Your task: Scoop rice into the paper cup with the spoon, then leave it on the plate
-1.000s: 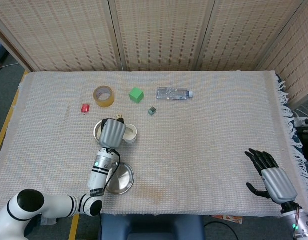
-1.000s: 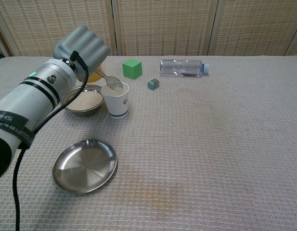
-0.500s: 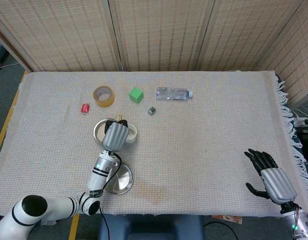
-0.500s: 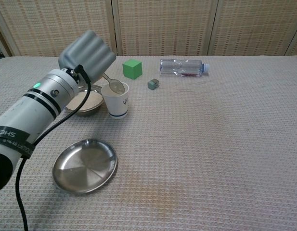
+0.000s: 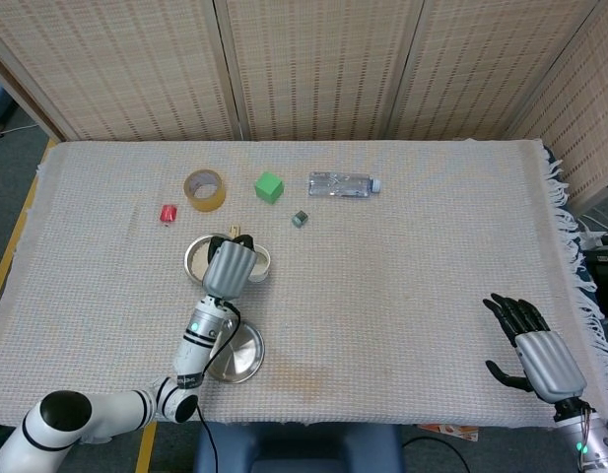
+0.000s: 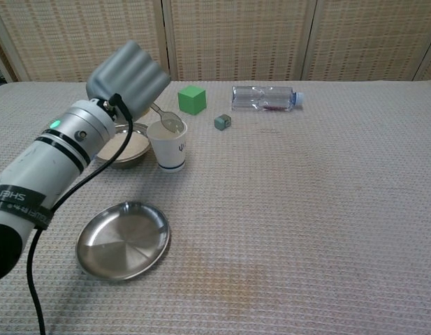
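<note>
Head view, left hand: the left hand [image 5: 229, 267] hangs over the bowl [image 5: 197, 258] and the paper cup [image 5: 256, 262], its back to the camera; the fingers are hidden, so the grip cannot be read from above.
Head view, right hand: the right hand [image 5: 533, 347] waits at the near right edge, well apart from the work, fingers spread, holding nothing.
Head view, plate: the plate [image 5: 246, 357] lies just nearer than the cup, close by, likely so the spoon's last trip is short.
Head view, surface: a woven pale cloth [image 5: 412, 266] covers the table; a tape roll [image 5: 204, 188], green block [image 5: 269, 187] and bottle [image 5: 342, 184] sit at the far side.
Chest view, spoon: the spoon [image 6: 167, 119] is gripped by that left hand, its bowl tipped right at the cup's mouth, I judge to drop rice in.
Chest view, rice: the rice [image 6: 126, 146] sits in the bowl, touching-close beside the cup.
Chest view, room: woven screen panels [image 6: 236, 38] close off the back.
</note>
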Controlling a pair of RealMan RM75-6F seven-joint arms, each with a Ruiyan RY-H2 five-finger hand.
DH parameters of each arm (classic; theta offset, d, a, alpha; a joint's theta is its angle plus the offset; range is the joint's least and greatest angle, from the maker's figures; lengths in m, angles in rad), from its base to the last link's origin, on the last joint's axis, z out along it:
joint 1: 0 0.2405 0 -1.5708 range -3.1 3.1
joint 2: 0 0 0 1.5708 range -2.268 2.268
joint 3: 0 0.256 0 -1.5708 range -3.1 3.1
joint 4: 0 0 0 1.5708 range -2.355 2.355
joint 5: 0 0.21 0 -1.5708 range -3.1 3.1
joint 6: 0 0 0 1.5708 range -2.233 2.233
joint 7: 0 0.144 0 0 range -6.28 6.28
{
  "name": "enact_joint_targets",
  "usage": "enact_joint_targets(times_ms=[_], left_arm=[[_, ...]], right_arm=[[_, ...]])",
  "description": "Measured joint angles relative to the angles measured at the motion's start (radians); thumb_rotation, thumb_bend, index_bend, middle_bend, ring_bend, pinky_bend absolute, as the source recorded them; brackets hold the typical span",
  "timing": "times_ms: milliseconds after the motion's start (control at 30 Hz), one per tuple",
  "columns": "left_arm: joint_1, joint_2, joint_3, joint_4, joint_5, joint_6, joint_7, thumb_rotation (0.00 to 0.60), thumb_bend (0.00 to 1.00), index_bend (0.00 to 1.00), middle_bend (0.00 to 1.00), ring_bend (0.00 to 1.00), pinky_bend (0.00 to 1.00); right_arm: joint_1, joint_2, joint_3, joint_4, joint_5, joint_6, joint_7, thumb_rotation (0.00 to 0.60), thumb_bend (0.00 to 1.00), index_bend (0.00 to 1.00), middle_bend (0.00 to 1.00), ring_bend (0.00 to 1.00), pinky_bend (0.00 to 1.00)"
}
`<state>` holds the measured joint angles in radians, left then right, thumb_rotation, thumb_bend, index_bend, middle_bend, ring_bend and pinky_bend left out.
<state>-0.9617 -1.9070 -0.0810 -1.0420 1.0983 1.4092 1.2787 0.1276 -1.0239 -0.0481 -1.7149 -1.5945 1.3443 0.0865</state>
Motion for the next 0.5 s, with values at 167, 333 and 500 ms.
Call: enact_joint_targets(times_ms=[167,333,500], left_arm=[[0.015,0.012,-0.023,-0.01,0.019,-0.004,0.006,0.6,0.43,0.61,1.0,1.0,1.0],[0.029,0.025,-0.037,-0.024,0.042,0.0,0.013,0.6,0.43,0.61,1.0,1.0,1.0],[0.035,0.027,-0.039,-0.012,0.068,-0.012,0.026,0.6,0.43,0.61,1.0,1.0,1.0]], right_arm=[[0.0,0.001,-0.001,0.001,-0.001,0.0,0.0,0.6,0.2,0.0,0.0,0.0,0.0],[0.001,-0.001,-0.002,0.0,-0.003,-0.003,-0.004,0.6,0.2,0.0,0.0,0.0,0.0],[-0.003,0.0,-0.004,-0.007,-0.006,0.004,-0.011,0.6,0.2,0.0,0.0,0.0,0.0]])
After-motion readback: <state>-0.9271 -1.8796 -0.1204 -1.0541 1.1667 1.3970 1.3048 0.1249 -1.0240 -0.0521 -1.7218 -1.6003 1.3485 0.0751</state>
